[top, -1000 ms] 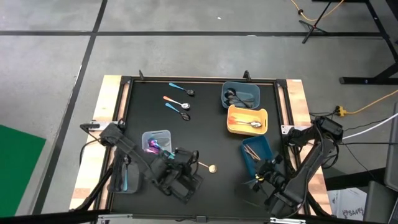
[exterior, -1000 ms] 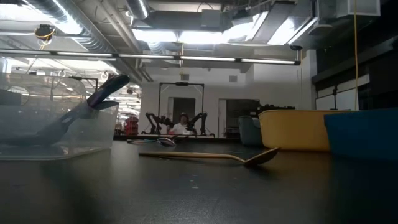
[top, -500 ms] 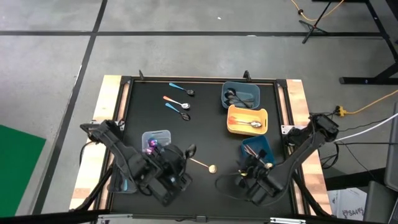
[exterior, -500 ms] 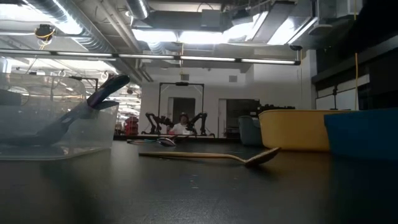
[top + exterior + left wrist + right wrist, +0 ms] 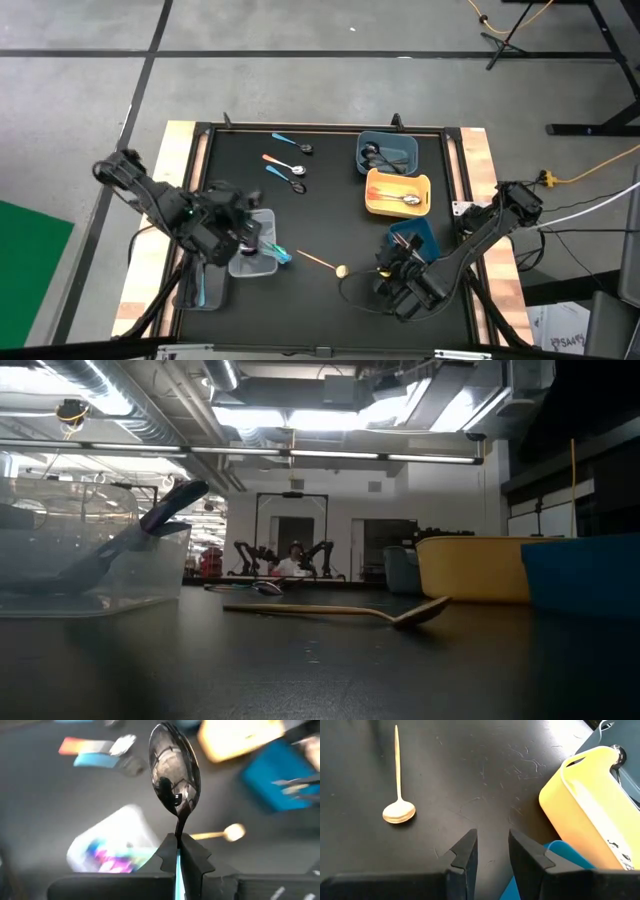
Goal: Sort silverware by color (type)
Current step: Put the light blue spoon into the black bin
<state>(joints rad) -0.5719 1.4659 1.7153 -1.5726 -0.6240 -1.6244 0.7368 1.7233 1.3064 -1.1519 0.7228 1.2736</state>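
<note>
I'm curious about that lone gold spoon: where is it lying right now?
In the high view the gold spoon lies loose on the black table, around its middle, between the clear tray and the blue tray.

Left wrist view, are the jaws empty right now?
No, the left gripper is clamped on the handle of a dark shiny spoon standing up between its jaws.

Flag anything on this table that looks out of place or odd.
Nothing is spilled or damaged. One gold spoon lies alone on the mat, outside every tray. The left gripper holds a dark spoon upright, its bowl pointing up, above the clear tray.
</note>
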